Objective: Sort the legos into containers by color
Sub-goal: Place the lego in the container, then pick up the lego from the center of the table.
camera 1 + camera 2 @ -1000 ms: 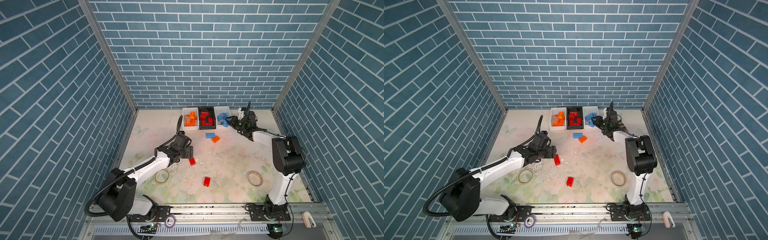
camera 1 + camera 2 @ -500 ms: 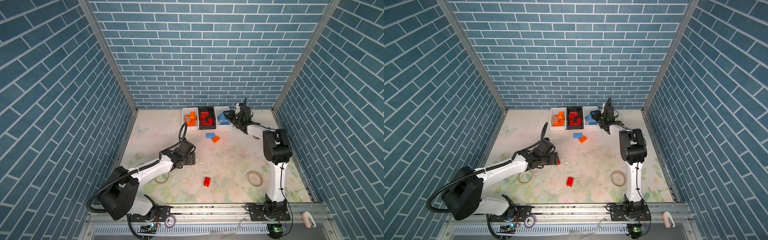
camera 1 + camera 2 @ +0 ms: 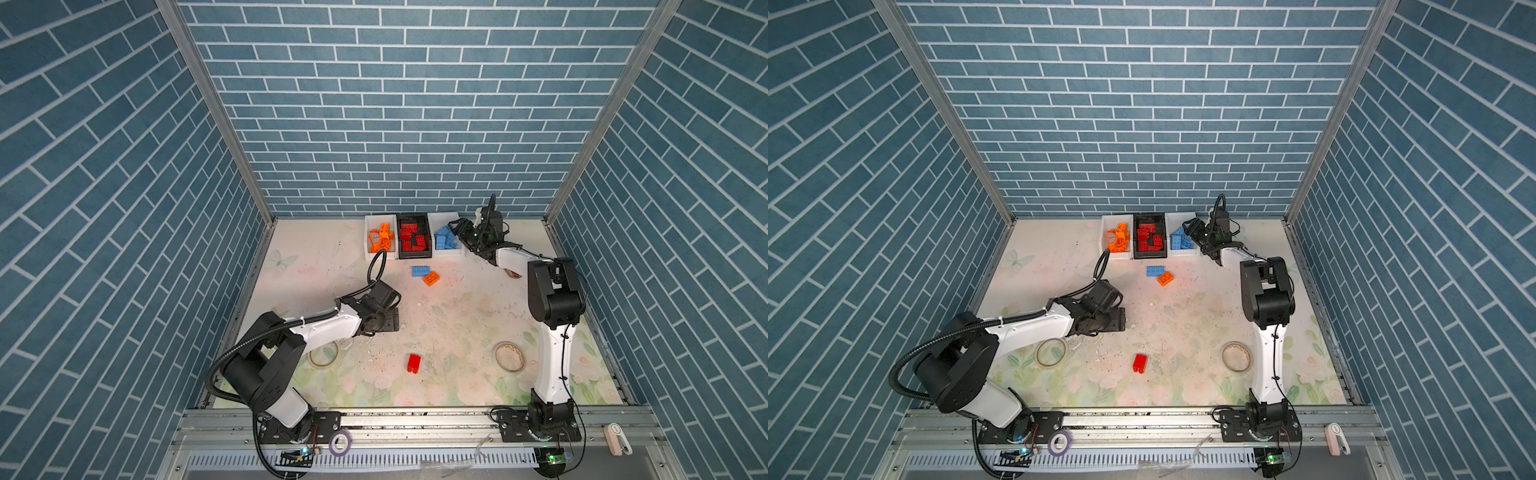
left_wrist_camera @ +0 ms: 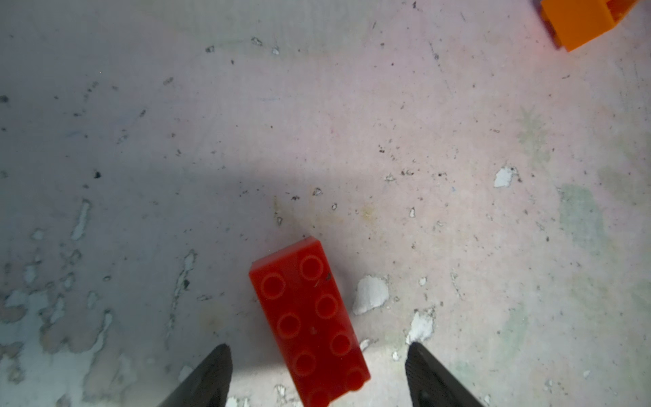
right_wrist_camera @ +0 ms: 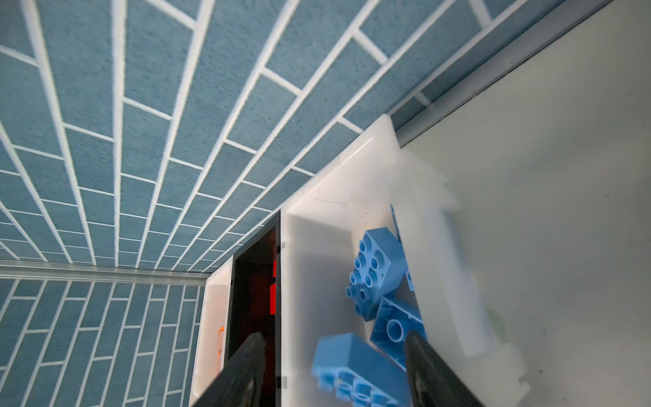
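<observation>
Red brick (image 4: 310, 324) studs-up, long axis skewed between spread left gripper (image 4: 317, 348); bare table (image 4: 317, 105) around. Right gripper (image 5: 334, 336) released over white bin (image 5: 317, 246).

The red brick (image 4: 310, 324) is smooth, glossy plastic; the table (image 4: 317, 123) matt, scuffed, flaking; the white bin (image 5: 334, 197) shiny plastic; the six-o'clock rail (image 3: 415, 419) brushed metal.

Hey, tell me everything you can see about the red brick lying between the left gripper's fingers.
The red brick is a two-by-four piece of glossy plastic, eight round studs facing up, with a small dark mark by one stud. It lies flat on the worn, flaking table, slanted between the fingertips of the open left gripper, which stand clear of both long sides. Nothing else touches it.
</observation>
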You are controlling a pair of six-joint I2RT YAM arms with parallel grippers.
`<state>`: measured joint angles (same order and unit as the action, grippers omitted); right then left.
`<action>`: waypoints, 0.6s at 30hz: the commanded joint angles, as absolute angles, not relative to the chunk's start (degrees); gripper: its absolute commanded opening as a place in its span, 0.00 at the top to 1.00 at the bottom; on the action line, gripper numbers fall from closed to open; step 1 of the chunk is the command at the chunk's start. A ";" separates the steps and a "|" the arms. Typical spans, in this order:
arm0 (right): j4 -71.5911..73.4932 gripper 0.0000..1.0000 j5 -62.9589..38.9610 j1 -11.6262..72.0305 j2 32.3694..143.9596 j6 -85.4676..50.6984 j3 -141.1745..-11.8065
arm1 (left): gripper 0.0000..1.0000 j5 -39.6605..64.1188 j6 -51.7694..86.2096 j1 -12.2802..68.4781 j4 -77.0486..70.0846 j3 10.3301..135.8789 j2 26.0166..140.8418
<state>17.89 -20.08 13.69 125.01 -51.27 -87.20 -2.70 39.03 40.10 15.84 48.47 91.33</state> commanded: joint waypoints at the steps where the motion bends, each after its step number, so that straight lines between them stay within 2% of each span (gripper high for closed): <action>1: 17.17 0.36 -19.16 13.34 120.20 -49.41 -84.38 | 0.24 -4.18 40.25 40.53 17.49 50.75 93.21; 6: 17.97 0.36 -18.43 13.35 116.07 -48.28 -79.19 | 0.31 -6.13 39.58 40.69 20.79 53.78 96.45; 13: 16.74 0.36 -16.96 13.34 109.77 -45.92 -73.37 | 0.47 -8.23 38.94 40.82 22.70 55.34 98.56; 18: 16.32 0.36 -17.30 13.45 105.63 -45.01 -68.73 | 0.62 -8.61 38.17 40.87 23.28 57.04 100.32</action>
